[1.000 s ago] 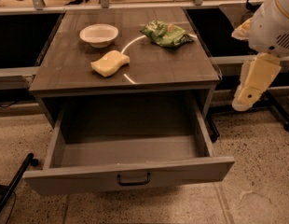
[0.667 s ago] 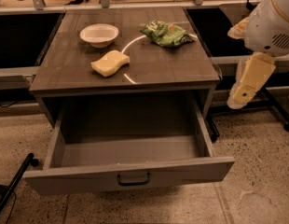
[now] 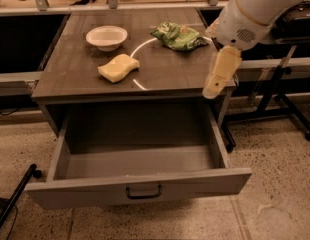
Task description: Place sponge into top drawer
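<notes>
The pale yellow sponge [image 3: 118, 67] lies on the dark wooden tabletop [image 3: 165, 74], left of centre, in front of the white bowl. The top drawer [image 3: 140, 169] is pulled out wide under the tabletop, and its inside shows nothing in it. Its grey front panel has a small dark handle [image 3: 143, 191] at the centre. My gripper [image 3: 216, 84] hangs from the white arm over the table's right front corner, pointing down. It is well to the right of the sponge and holds nothing.
A round white bowl [image 3: 107, 36] stands at the back left of the tabletop. A green wrinkly snack bag [image 3: 178, 35] lies at the back right. A dark metal stand [image 3: 275, 94] is right of the table, and a black leg [image 3: 12, 199] at bottom left.
My arm and gripper have moved left, from beside the table's right edge to over its right front corner. The sponge, bowl, bag and drawer have not moved.
</notes>
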`<state>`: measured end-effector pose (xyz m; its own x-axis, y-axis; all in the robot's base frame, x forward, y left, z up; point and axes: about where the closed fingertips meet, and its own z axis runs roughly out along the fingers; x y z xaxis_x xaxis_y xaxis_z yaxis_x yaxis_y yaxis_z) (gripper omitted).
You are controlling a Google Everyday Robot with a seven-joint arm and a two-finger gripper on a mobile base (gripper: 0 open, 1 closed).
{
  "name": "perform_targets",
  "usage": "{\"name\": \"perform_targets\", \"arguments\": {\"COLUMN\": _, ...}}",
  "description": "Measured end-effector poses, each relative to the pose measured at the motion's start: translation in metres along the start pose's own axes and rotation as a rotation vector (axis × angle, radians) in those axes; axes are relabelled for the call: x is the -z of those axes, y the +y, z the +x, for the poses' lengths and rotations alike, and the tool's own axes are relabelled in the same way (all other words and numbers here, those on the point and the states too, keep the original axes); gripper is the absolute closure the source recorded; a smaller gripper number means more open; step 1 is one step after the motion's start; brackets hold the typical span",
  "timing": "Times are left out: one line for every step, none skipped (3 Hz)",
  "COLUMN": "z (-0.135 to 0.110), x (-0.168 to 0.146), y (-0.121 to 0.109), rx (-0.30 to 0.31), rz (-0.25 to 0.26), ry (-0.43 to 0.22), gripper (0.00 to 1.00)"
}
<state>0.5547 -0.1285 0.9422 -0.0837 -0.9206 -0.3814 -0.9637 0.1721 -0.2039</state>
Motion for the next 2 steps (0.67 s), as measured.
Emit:
{"name": "perform_targets", "arguments": {"z": -0.025, "x": -0.029, "y": -0.017, "rx": -0.025, "rz": -0.031, "ry": -0.015, "gripper": 0.0}}
{"name": "perform_targets", "arguments": {"z": -0.045, "x": -0.05, "y": -0.032, "rx": -0.079, "rz": -0.034, "ry": -0.039, "gripper": 0.0}}
